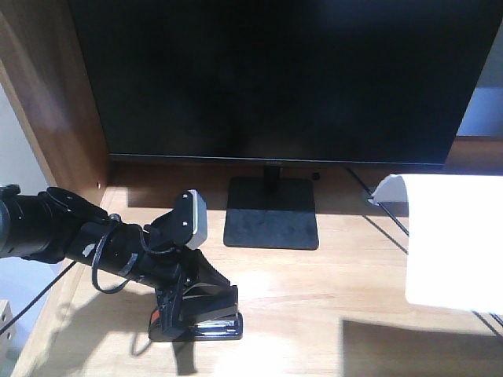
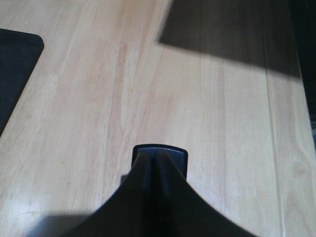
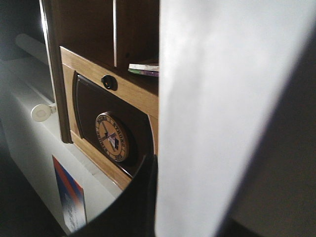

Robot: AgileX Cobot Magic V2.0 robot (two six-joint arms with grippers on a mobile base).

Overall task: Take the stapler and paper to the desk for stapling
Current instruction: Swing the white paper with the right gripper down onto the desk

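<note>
The left gripper (image 1: 185, 305), closed on the stapler (image 1: 208, 320), has it seated on the worktop (image 1: 314, 302) at 7 o'clock, while the right gripper (image 3: 156, 197), clamped on the paper (image 1: 452, 243), holds it above the worktop at 4 o'clock; paper placement and stapling are outstanding.

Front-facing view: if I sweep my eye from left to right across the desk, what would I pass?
Black left arm → stapler → monitor stand → white paper, held up at the right edge.
</note>
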